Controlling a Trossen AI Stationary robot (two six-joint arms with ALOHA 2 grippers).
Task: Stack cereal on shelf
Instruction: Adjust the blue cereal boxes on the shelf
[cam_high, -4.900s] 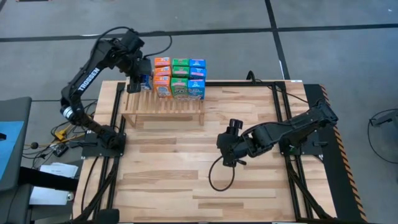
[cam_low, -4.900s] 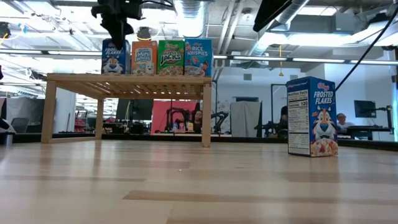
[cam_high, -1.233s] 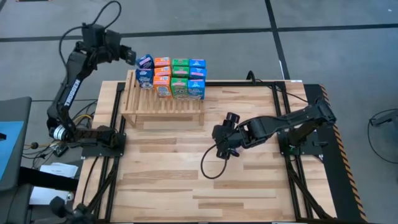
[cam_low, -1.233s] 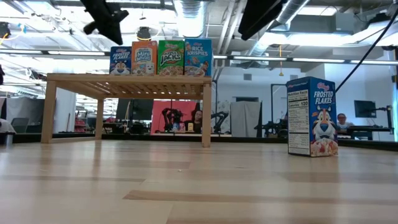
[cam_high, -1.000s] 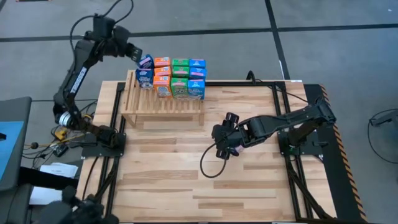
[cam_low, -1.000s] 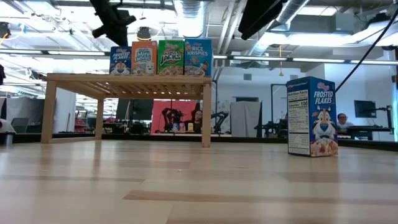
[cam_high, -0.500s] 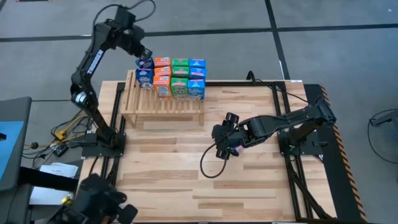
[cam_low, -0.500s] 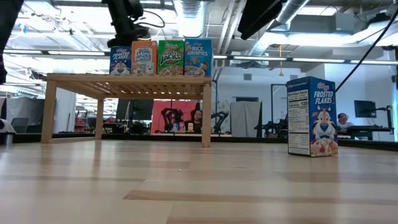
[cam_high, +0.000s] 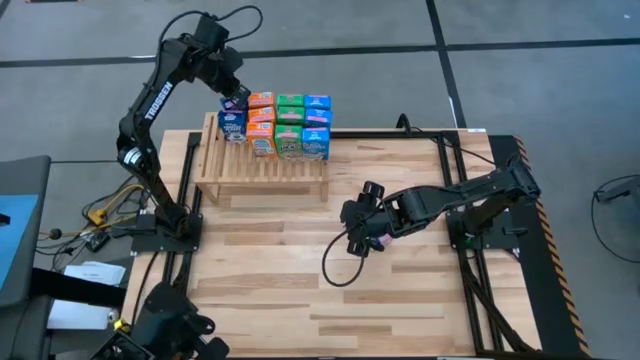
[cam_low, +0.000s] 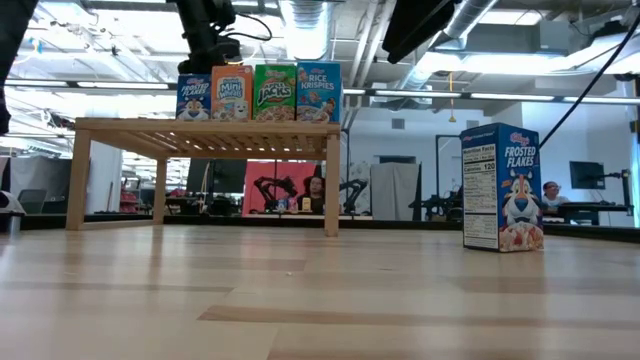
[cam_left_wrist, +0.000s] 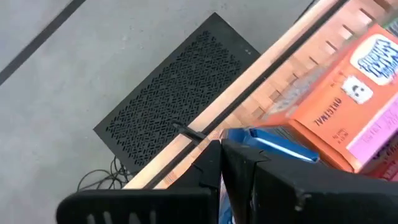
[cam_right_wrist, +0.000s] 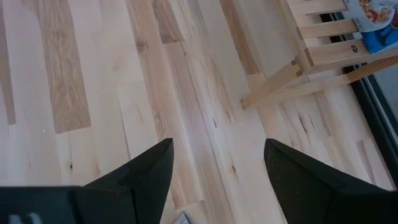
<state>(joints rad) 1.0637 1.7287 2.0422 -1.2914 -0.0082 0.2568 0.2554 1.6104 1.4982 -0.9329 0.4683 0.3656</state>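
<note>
Upright, the Frosted Flakes box (cam_low: 502, 188) faces the low camera.

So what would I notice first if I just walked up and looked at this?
Probably the colourful cereal boxes packed together on the wooden shelf at the table's far edge. The left gripper is shut and reaches over the blue box at the row's left end. Then one lone Frosted Flakes box stands on the table, with the open right gripper above it.
</note>
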